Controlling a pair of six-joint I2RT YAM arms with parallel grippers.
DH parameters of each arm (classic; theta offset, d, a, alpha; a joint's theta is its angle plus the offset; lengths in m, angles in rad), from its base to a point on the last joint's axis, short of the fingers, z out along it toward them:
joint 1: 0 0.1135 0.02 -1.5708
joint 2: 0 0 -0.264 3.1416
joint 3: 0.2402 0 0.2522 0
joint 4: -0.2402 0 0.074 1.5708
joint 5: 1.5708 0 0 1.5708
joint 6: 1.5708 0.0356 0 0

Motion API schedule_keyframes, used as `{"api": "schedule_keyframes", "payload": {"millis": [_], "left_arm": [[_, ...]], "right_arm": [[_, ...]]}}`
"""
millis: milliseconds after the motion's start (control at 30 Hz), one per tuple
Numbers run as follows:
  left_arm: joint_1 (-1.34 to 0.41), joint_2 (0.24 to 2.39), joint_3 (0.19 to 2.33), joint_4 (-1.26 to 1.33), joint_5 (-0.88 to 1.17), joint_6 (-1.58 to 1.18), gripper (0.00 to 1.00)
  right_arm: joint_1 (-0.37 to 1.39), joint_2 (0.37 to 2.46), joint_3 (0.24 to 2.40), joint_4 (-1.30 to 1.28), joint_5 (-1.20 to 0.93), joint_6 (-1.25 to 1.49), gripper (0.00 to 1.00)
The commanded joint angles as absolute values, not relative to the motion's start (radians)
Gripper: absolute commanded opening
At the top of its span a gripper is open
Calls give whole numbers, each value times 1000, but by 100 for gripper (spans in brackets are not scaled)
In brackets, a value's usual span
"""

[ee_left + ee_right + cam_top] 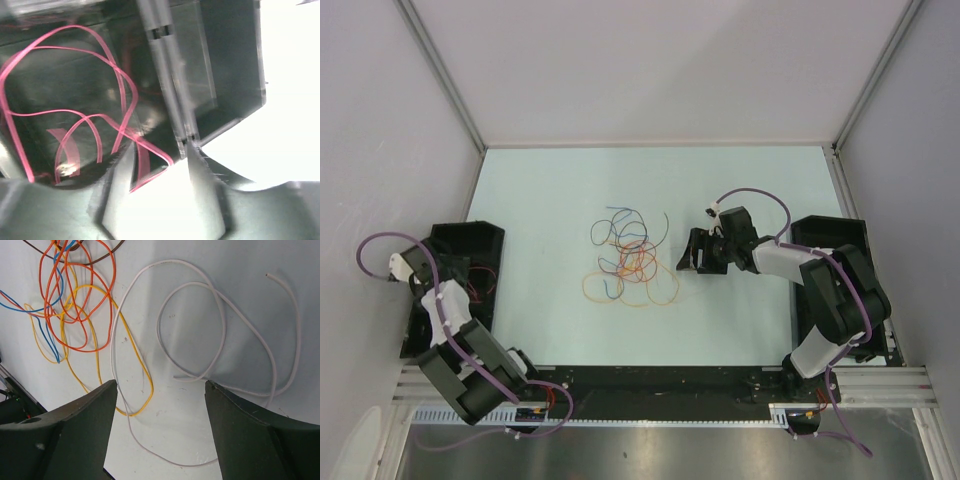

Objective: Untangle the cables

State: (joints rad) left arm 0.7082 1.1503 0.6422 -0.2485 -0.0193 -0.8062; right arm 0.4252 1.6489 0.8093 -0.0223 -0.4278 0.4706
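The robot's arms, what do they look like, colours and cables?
The left arm and right arm are both black, blocky links with one white link near the wrist. A purple corrugated hose loops along each. The right gripper has two broad, dark, wedge-shaped fingers.

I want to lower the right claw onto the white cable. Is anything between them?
Nothing visible blocks it. The right claw hangs open over the white cable, which lies uncovered on the table. The yellow cable crosses it near one finger, so it may get pinched too.
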Motion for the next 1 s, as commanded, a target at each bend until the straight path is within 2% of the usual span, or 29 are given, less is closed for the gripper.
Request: {"api": "schedule_keyframes", "payload": {"millis": [0, 67, 233, 333, 433, 567, 733, 967], "left_arm": [[718, 1098, 666, -198, 57, -799, 55], [716, 1089, 692, -231, 60, -792, 64], [716, 1022, 716, -261, 106, -782, 72], [692, 965, 726, -284, 132, -776, 83], [629, 904, 739, -304, 117, -744, 89], [413, 852, 788, -370, -46, -674, 99], [259, 857, 793, -359, -74, -612, 100], [10, 1032, 796, -270, -8, -561, 97]], "right_arm": [[426, 1681, 815, -34, -420, 472, 76], [425, 1683, 816, -34, -422, 472, 76], [426, 1684, 816, -35, -423, 472, 76], [425, 1684, 816, -35, -425, 472, 76], [423, 1684, 816, -35, -425, 472, 76], [423, 1684, 818, -35, -426, 472, 76], [422, 1686, 816, -34, -426, 474, 77], [422, 1686, 816, -31, -426, 480, 78]]}}
